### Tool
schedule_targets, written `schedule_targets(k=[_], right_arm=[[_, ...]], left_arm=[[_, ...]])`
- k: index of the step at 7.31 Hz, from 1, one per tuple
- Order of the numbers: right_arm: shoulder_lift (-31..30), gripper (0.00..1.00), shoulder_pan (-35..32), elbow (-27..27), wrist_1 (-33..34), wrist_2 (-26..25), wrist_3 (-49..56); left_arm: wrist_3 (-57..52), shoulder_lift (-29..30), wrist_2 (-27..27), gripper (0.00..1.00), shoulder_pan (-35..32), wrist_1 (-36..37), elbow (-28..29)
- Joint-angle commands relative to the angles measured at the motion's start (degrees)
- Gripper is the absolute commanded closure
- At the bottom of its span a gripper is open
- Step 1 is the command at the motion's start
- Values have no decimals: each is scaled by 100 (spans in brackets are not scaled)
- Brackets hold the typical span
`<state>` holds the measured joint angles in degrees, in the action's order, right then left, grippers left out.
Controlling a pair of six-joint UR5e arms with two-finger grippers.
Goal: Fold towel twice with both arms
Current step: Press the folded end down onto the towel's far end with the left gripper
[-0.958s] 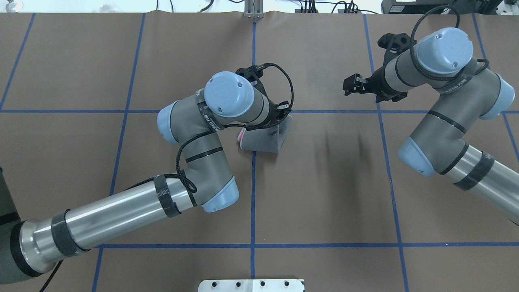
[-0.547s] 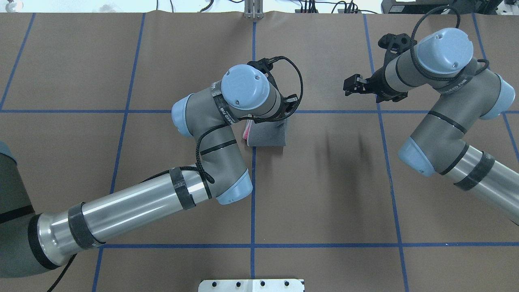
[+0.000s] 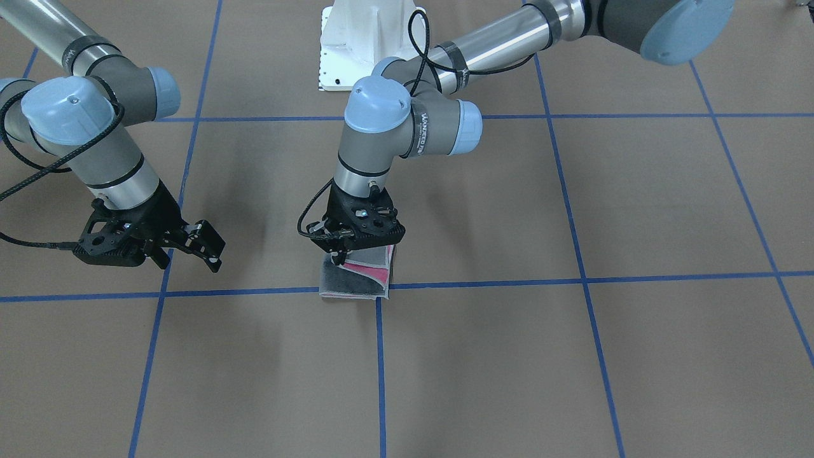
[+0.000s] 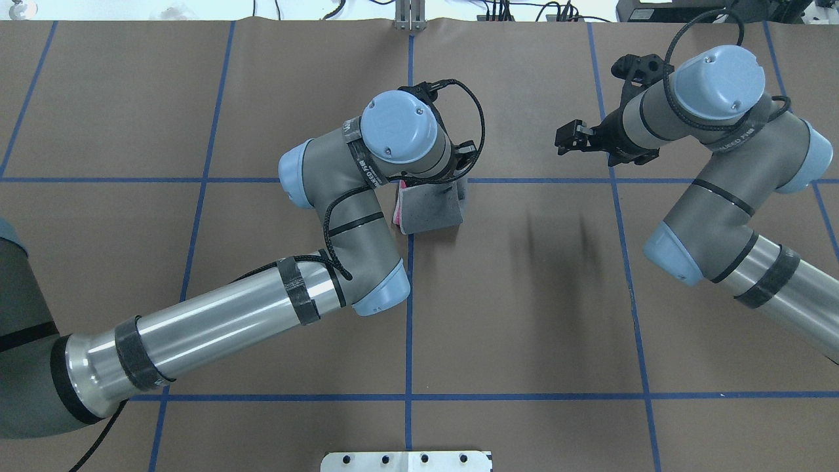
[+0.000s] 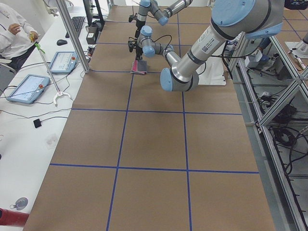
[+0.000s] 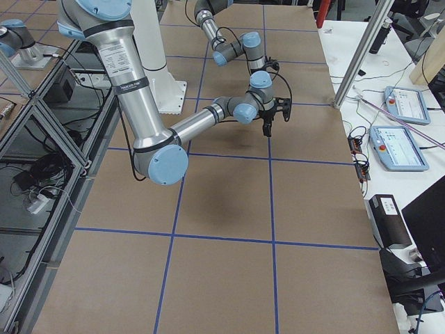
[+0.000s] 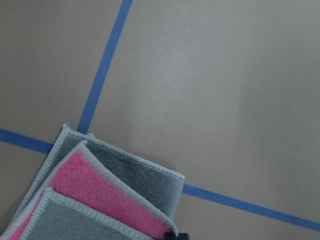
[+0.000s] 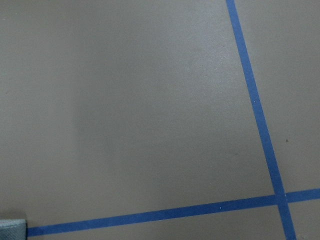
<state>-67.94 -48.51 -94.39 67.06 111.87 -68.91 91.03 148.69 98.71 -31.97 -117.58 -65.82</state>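
Observation:
The towel lies folded small on the brown table at a crossing of blue tape lines, grey side up, with a pink layer showing between its stitched edges. From overhead the towel pokes out from under the left arm's wrist. My left gripper points down at the towel's edge away from the robot, shut on its top layer, which stays slightly lifted there. My right gripper hovers open and empty above bare table, well off to the towel's right. A grey towel corner just enters the right wrist view.
The white pedestal base stands at the robot's edge of the table. Blue tape lines divide the brown surface into squares. Beyond the far edge is a side bench with tablets and a seated person.
My left arm has moved away from the robot with the towel's edge. The towel's top layer is still held up. The right arm has not moved.

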Motion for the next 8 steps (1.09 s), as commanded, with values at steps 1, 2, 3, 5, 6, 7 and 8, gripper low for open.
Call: schedule_targets(k=[1, 2, 3, 5, 6, 7, 8], right_arm=[[0, 1, 0, 0, 0, -7, 0], [0, 1, 0, 0, 0, -7, 0], [0, 1, 0, 0, 0, -7, 0], [0, 1, 0, 0, 0, -7, 0], [0, 1, 0, 0, 0, -7, 0], [0, 1, 0, 9, 0, -7, 9], [-9, 1, 0, 9, 0, -7, 17]], left_arm=[[2, 63, -1, 100, -63, 147, 60], [11, 185, -1, 100, -98, 147, 261], [11, 352, -1, 100, -107, 147, 498], [2, 406, 8, 100, -81, 139, 623], [2, 424, 8, 86, -64, 130, 667], [11, 433, 8, 52, -63, 130, 667], [46, 450, 0, 20, -72, 130, 676]])
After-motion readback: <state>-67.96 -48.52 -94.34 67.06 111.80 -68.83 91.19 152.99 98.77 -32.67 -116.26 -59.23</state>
